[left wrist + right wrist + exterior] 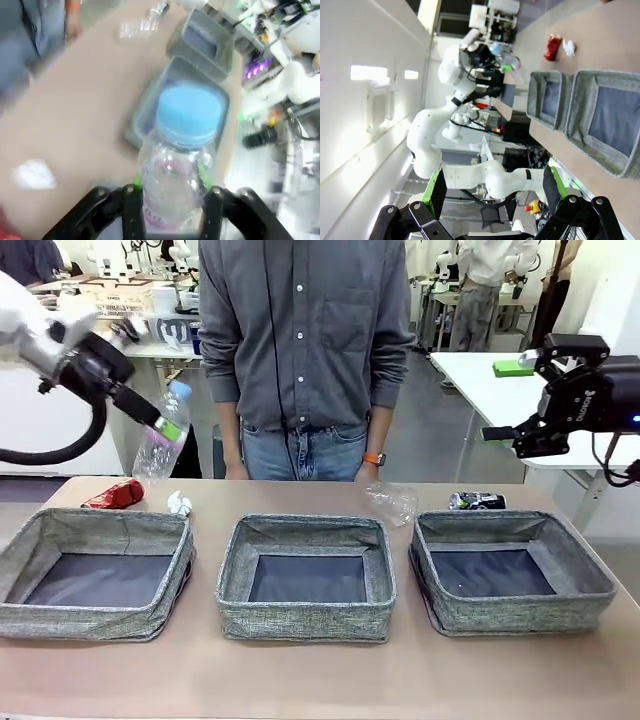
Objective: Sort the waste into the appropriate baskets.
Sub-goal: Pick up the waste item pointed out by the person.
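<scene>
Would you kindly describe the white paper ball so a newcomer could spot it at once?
Find the leftmost grey basket of three. On the table just behind its far right corner lies the paper ball. It is small, white and crumpled, unlike the red can beside it.

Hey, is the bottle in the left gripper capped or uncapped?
Capped. A blue cap sits on the clear plastic bottle clamped in the left gripper.

Clear shiny plastic bottle [155, 455] at the upper left, smooth blue cap [190, 114], three baskets [305, 620] of rough grey woven cloth, smooth matt table top [320, 680], shiny red metal can [113, 495], crumpled white paper ball [179, 504], thin crinkly clear plastic bottle [392, 502]
</scene>
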You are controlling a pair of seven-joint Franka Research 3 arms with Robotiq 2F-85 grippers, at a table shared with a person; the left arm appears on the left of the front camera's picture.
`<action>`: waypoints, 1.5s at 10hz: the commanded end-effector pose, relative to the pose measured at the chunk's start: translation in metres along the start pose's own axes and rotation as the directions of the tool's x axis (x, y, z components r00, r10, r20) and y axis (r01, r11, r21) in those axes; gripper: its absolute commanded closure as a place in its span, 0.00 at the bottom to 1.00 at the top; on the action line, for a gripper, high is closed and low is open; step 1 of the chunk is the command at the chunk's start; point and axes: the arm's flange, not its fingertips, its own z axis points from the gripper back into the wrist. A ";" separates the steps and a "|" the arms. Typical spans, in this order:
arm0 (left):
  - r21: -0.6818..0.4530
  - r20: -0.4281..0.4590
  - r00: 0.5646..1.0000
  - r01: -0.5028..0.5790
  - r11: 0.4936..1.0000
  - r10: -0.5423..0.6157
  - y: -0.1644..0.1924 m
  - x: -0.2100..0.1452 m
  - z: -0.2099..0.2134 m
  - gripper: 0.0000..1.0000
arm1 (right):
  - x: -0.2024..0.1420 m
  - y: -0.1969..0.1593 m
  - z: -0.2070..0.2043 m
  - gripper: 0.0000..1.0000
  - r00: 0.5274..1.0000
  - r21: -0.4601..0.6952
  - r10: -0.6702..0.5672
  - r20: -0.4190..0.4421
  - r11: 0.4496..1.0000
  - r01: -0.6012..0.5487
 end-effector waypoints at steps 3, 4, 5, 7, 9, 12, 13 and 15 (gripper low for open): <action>0.000 0.000 1.000 0.000 1.000 0.000 0.000 0.000 0.000 0.61 | 0.003 0.005 -0.002 0.00 1.000 0.020 -0.009 0.003 1.000 0.009; 0.000 0.000 1.000 0.000 1.000 0.000 0.000 0.000 0.000 0.61 | 0.003 0.005 -0.002 0.00 1.000 0.020 -0.009 0.003 1.000 0.009; 0.000 0.000 1.000 0.000 1.000 0.000 0.000 0.000 0.000 0.61 | 0.003 0.005 -0.002 0.00 1.000 0.020 -0.009 0.003 1.000 0.009; -0.004 -0.031 0.999 -0.025 1.000 0.025 0.003 0.005 0.002 0.61 | 0.003 0.005 -0.002 0.00 1.000 0.020 -0.009 0.003 1.000 0.009; 0.266 -0.274 0.878 -0.322 0.908 0.392 -0.051 0.048 0.013 0.61 | 0.003 0.005 -0.002 0.00 1.000 0.020 -0.009 0.003 1.000 0.009; 0.414 -0.366 0.764 -0.377 0.828 0.531 -0.148 0.112 -0.002 0.61 | 0.003 0.005 -0.002 0.00 1.000 0.020 -0.009 0.003 1.000 0.009; 0.459 -0.310 0.701 -0.482 0.747 0.642 -0.167 0.130 -0.014 0.61 | 0.003 0.005 -0.002 0.00 1.000 0.020 -0.009 0.003 1.000 0.009; 0.514 -0.145 0.571 -0.654 0.554 0.808 -0.215 0.169 -0.046 0.61 | 0.003 0.005 -0.002 0.00 1.000 0.020 -0.009 0.003 1.000 0.009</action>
